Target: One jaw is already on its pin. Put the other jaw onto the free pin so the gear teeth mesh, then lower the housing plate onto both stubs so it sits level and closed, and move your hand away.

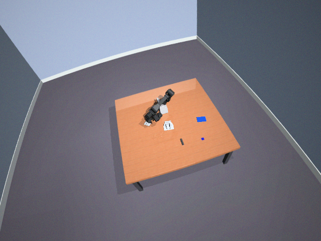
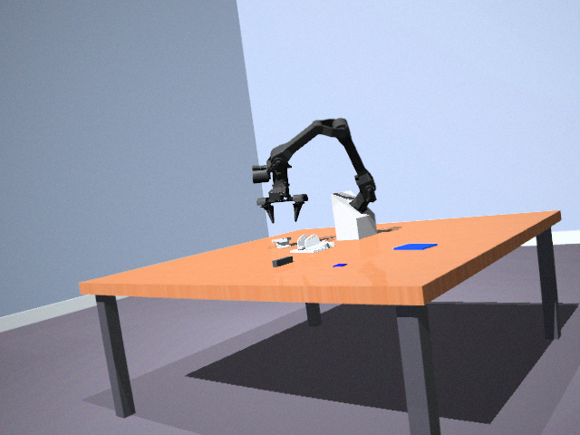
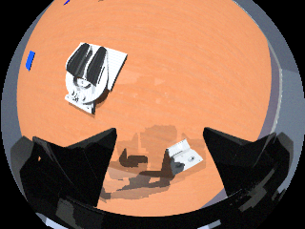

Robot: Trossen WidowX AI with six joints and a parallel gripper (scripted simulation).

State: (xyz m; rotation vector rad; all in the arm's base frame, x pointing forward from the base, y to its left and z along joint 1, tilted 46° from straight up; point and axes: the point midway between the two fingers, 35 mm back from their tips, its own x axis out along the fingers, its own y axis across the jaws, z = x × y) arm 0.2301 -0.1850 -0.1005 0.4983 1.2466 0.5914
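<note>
My gripper (image 2: 285,221) (image 3: 162,133) is open and empty, high above the table near the housing plate. The white housing plate (image 1: 147,124) (image 2: 282,242) (image 3: 189,161) lies apart from the base, between and beyond my fingertips in the wrist view, nearer the right one. The white base (image 1: 168,128) (image 3: 116,64) sits on the table at upper left in the wrist view. Two jaws stand side by side on it, one (image 2: 302,241) (image 3: 79,59) and the other (image 2: 312,241) (image 3: 97,64). The pins and the meshing of the gear teeth are too small to make out.
A black bar (image 1: 181,141) (image 2: 282,261), a small blue square (image 1: 202,138) (image 2: 340,265) and a larger blue rectangle (image 1: 201,119) (image 2: 415,246) (image 3: 30,61) lie on the table. The arm's white pedestal (image 1: 163,109) (image 2: 347,222) stands behind the base.
</note>
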